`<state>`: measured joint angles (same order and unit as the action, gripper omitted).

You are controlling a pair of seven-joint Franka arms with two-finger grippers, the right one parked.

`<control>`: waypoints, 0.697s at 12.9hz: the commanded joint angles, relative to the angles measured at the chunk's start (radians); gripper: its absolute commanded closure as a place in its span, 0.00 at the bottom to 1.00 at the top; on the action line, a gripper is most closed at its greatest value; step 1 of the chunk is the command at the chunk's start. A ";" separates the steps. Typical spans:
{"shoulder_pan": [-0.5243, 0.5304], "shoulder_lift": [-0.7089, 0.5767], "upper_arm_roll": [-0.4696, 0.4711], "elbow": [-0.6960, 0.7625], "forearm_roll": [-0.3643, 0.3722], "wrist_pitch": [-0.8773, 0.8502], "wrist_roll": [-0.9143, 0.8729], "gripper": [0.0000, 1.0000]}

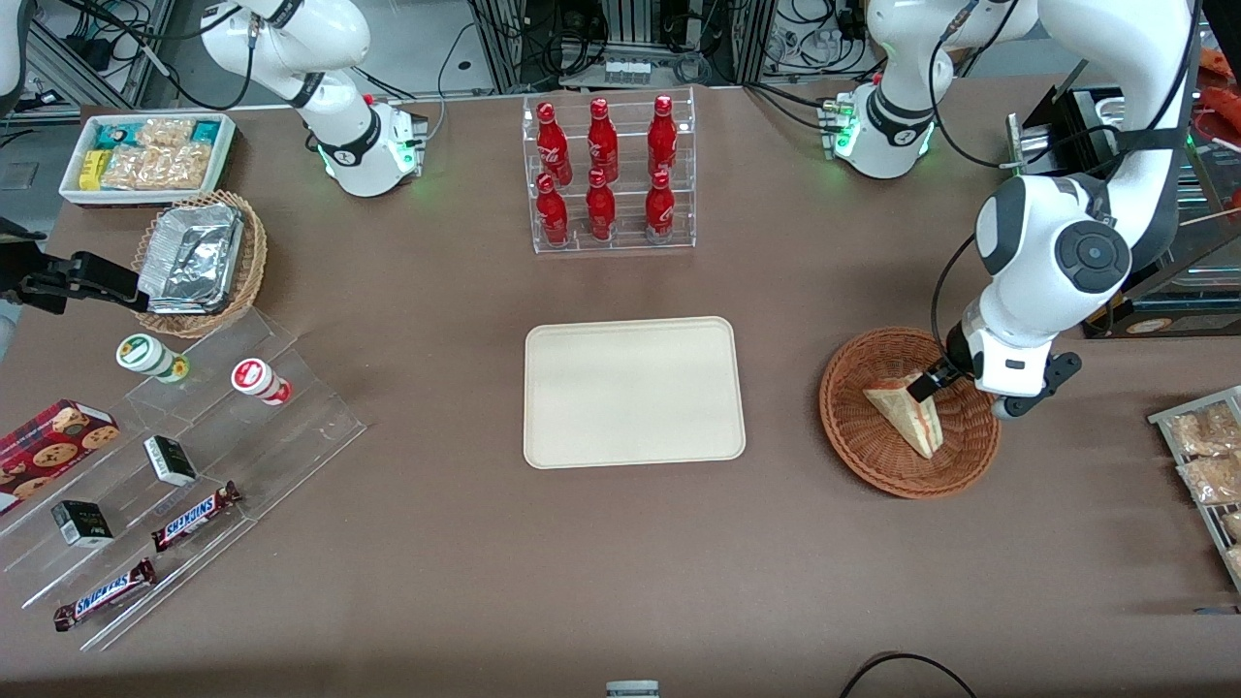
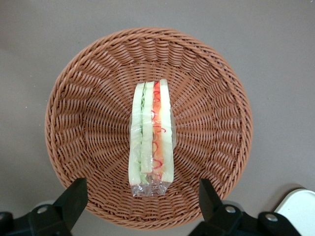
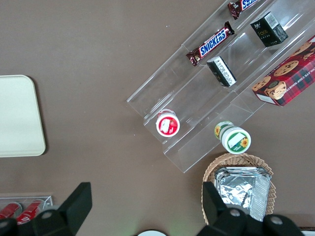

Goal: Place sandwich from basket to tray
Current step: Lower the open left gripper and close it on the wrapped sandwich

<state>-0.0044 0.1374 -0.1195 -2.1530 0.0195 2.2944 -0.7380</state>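
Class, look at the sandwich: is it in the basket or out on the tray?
In the basket. The sandwich rests on the weave; the tray is bare. The open gripper hovers above, fingers apart.

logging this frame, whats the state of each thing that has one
sandwich: in the basket, standing on edge, wrapped, not gripped
basket: upright on the table, holds only the sandwich
tray: flat, nothing on it
gripper: above the basket, jaws open either side of the sandwich
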 commanded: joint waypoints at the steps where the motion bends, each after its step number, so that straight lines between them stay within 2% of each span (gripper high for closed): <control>1: -0.029 0.040 0.001 -0.002 0.011 0.027 -0.015 0.00; 9: -0.025 0.116 0.004 -0.004 0.011 0.099 -0.014 0.00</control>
<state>-0.0290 0.2404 -0.1185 -2.1550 0.0195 2.3649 -0.7380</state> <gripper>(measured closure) 0.000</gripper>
